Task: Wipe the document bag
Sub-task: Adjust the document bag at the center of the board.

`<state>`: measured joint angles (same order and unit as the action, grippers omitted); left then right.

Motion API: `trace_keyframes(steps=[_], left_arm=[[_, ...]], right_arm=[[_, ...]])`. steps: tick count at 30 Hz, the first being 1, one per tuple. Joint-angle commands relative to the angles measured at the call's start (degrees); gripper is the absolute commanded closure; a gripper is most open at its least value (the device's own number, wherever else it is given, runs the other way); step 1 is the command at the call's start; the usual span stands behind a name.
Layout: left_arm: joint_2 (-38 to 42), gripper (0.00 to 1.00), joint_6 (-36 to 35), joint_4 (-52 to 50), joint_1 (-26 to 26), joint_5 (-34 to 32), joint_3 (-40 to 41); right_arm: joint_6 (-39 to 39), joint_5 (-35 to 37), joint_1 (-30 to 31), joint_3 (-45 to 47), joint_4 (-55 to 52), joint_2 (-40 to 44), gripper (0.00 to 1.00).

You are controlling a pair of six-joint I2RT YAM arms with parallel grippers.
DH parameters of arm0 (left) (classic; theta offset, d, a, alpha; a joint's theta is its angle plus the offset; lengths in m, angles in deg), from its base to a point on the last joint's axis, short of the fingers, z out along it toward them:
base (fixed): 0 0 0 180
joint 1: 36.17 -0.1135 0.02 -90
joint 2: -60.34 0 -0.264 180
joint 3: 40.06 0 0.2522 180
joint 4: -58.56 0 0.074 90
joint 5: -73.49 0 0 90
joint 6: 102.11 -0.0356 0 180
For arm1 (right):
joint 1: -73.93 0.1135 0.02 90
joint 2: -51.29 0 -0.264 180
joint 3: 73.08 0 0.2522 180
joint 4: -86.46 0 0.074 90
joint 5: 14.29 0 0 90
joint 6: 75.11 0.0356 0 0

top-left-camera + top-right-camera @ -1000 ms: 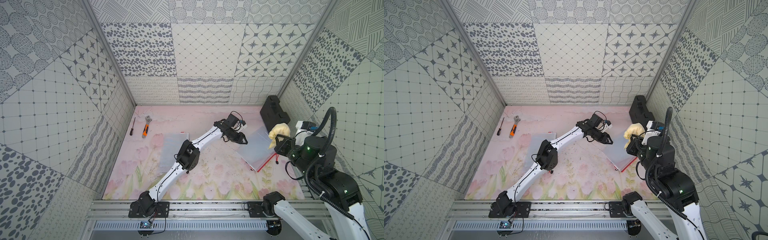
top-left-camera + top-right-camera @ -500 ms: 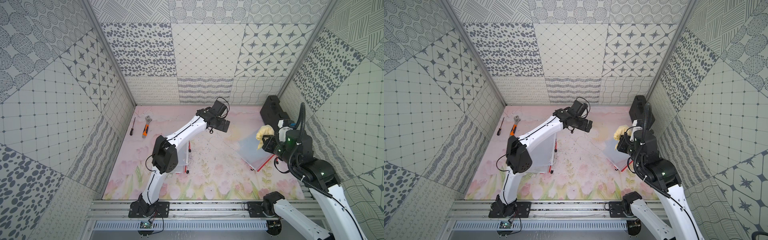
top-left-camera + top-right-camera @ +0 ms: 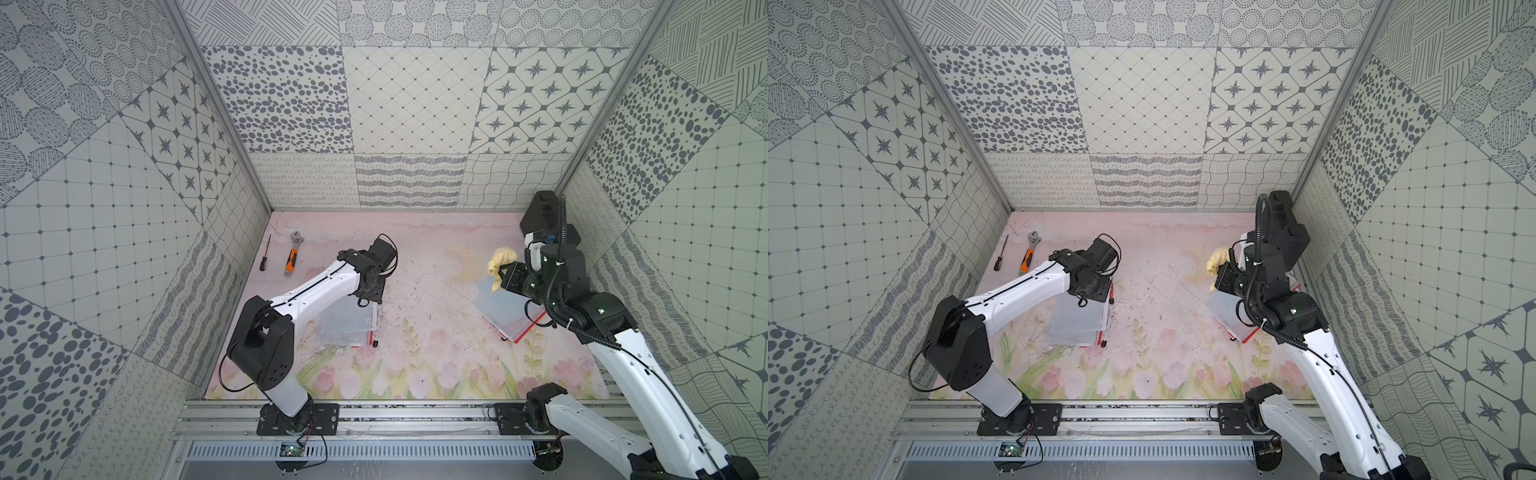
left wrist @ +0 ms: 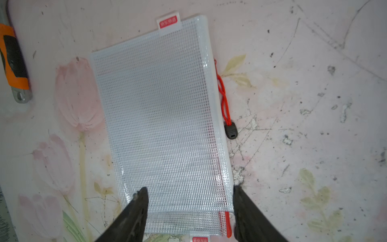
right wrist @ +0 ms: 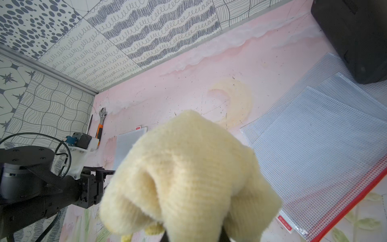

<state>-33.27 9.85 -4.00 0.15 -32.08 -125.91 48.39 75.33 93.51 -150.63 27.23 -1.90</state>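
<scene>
Now the left gripper (image 4: 189,188) hangs with its jaws apart over one end of the mesh document bag (image 4: 159,117) and grips nothing. The bag lies flat on the mat (image 3: 415,266), on the left arm's side. The right gripper (image 3: 506,277) is closed on a yellow cloth (image 5: 188,171), raised above another pile of bags (image 3: 509,309). Probably the light bag will slide under the wipe if nothing pins it.

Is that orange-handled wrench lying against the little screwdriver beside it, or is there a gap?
Apart. In both top views a strip of bare pink mat runs between the wrench and the screwdriver along their whole length.
</scene>
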Motion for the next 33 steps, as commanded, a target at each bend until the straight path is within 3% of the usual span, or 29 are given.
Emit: trace_keyframes(steps=[1,12,21,33], left_arm=[[1.02,0.39,5.33,4.35,-0.18,7.01,4.84],[-9.94,0.41,6.59,3.81,4.88,4.74,0.42],[-13.71,0.45,7.81,0.83,5.17,0.57,-0.5],[-15.99,0.73,8.54,-0.85,5.46,-1.46,-0.33]], right_arm=[[1.07,-1.83,0.0,0.41,3.9,-0.91,1.0],[1.31,-2.43,0.02,2.08,4.17,-1.53,1.0],[1.41,-3.4,0.01,3.8,5.0,-2.16,1.0],[1.53,-4.1,-0.02,4.86,5.97,-2.97,1.0]])
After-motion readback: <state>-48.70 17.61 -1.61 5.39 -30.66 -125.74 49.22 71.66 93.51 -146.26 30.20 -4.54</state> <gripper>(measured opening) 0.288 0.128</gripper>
